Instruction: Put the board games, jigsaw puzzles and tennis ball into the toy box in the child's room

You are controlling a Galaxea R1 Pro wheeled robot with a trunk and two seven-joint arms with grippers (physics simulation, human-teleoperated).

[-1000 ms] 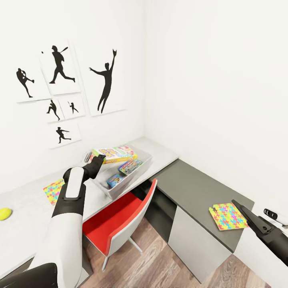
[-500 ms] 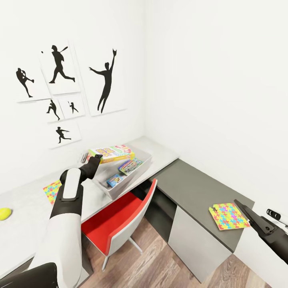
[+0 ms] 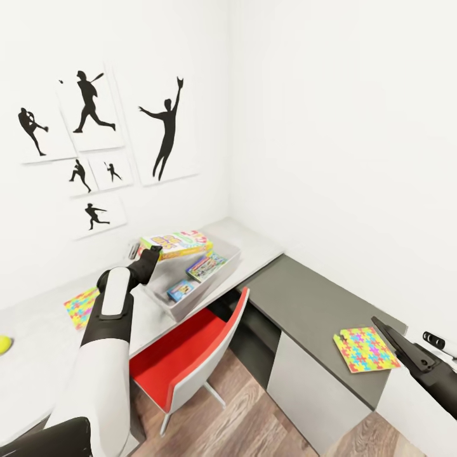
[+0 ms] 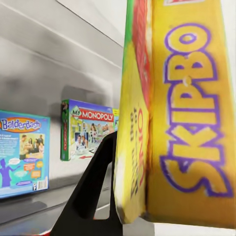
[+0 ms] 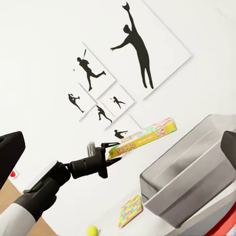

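Note:
My left gripper is shut on one end of the mainly yellow Skip-Bo board game, which hangs tilted over the far end of the grey toy box on the table. The Monopoly game and a smaller blue game lie inside the box. The left wrist view shows the Skip-Bo box against a finger. One jigsaw puzzle lies left of the box, another beside my open right gripper. The tennis ball sits at the far left.
A red chair with a white shell stands tucked under the desk in front of the toy box. The desk's dark grey wing runs along the right wall. Part of my right gripper's wrist shows at the right edge. Silhouette posters hang above.
The left gripper carried the Skip-Bo box a little to the left above the toy box. The whole view then shifted slightly. The right arm hardly moved.

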